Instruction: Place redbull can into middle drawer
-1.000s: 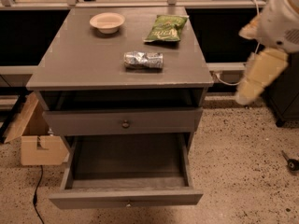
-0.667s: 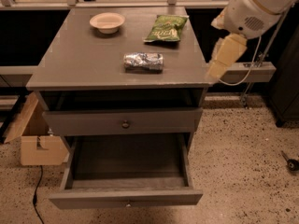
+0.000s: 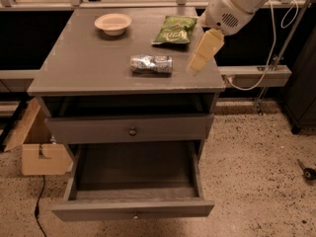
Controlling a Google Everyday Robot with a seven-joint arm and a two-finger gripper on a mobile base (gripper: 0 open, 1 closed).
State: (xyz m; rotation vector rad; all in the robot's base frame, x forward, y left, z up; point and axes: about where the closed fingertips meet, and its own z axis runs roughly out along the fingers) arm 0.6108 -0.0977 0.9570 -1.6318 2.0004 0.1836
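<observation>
Only one camera is here, set high in front of the cabinet and looking steeply down and forward. It is near enough that the surface (image 3: 84, 68) fills the upper half of the frame and the open drawer (image 3: 133, 209) reaches the bottom edge. The tool (image 3: 194, 67) hangs in the upper right, over the surface's right edge.

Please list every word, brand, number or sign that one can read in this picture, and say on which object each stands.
No text can be read here.
green chip bag: pale print in the middle, too blurred to read.
redbull can: silver and blue-grey patches, no legible letters.
gripper, over the cabinet top just right of the can: no marking visible.
</observation>
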